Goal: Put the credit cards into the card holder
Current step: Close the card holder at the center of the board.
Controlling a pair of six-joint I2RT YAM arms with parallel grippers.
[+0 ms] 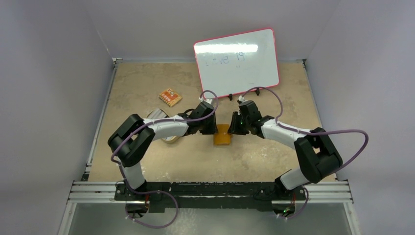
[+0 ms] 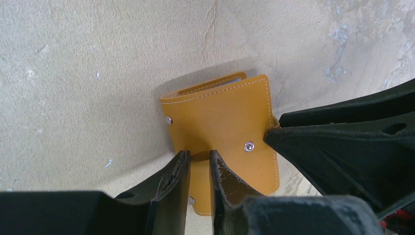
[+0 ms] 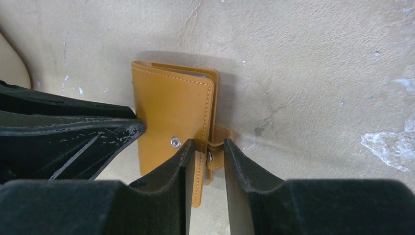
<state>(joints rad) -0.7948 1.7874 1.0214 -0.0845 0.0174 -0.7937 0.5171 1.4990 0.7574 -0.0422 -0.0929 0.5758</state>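
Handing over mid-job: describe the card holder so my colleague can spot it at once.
Start at the whiteboard at the back of the table; just in front of it the left pincer and right pincer meet at the card holder. It is a folded wallet of plain orange leather with pale stitching and silver snaps, unlike the patterned orange piece farther back on the left.

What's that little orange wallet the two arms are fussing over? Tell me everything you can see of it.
The card holder is a small orange, leather-like wallet with pale stitching along its edges and silver snap studs. It is folded, with a sliver of blue-grey lining showing at one end. It sits mid-table between the two arms. The left gripper seems to pinch one edge, while the right gripper straddles its small snap strap on the opposite side.
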